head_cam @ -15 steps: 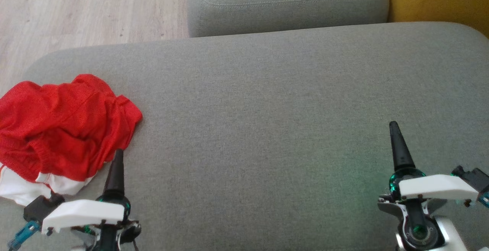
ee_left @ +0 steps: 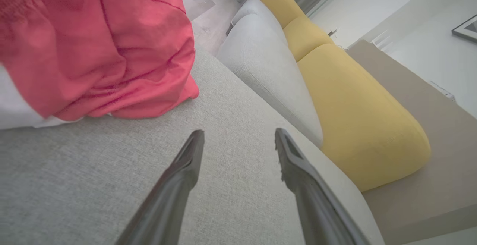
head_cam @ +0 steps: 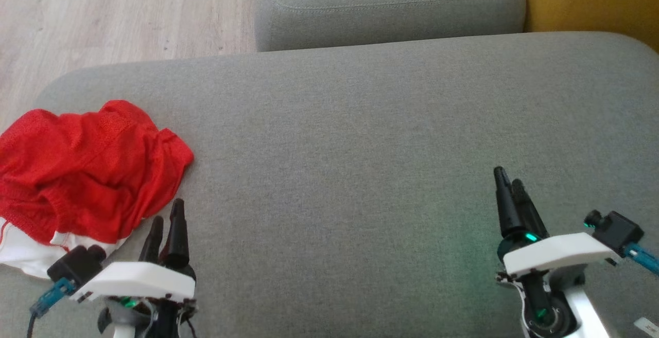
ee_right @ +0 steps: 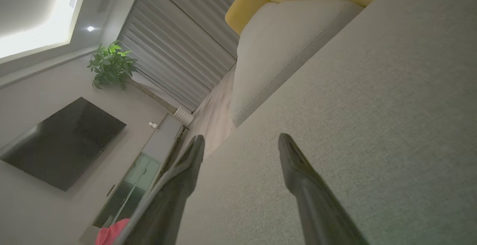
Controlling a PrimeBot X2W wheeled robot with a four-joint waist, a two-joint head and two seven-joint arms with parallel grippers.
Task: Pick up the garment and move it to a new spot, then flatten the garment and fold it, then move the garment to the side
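The left gripper [head_cam: 167,212] sits at 7 o'clock in the head view. Its two dark fingers point up toward 12 o'clock and lean a little to 1 o'clock. In the left wrist view the left gripper [ee_left: 239,133] has its jaws spread wide. Nothing is between them, just bare gray cushion [ee_left: 231,200].

The right gripper [head_cam: 507,177] sits at 4 o'clock in the head view. Its fingers lean toward 11 o'clock. In the right wrist view the right gripper [ee_right: 241,137] has its jaws spread too, with nothing in them, low over the cushion.

The red shorts [head_cam: 87,168] lie in a crumpled heap at 9 o'clock on the cushion [head_cam: 360,147], with a white band on the near edge. They are at 11 o'clock from the left gripper, near it but not touching. In the left wrist view the shorts [ee_left: 93,43] are at 10 o'clock, apart from the fingers. A bit of the shorts [ee_right: 108,233] peeks in at 7 o'clock in the right wrist view.

Half a second ago each gripper showed as one thin finger in the head view. Now both have turned, so two fingers show on each. The left gripper has moved a bit toward 3 o'clock. The right gripper has moved toward 9 o'clock. The shorts have stayed where they were.
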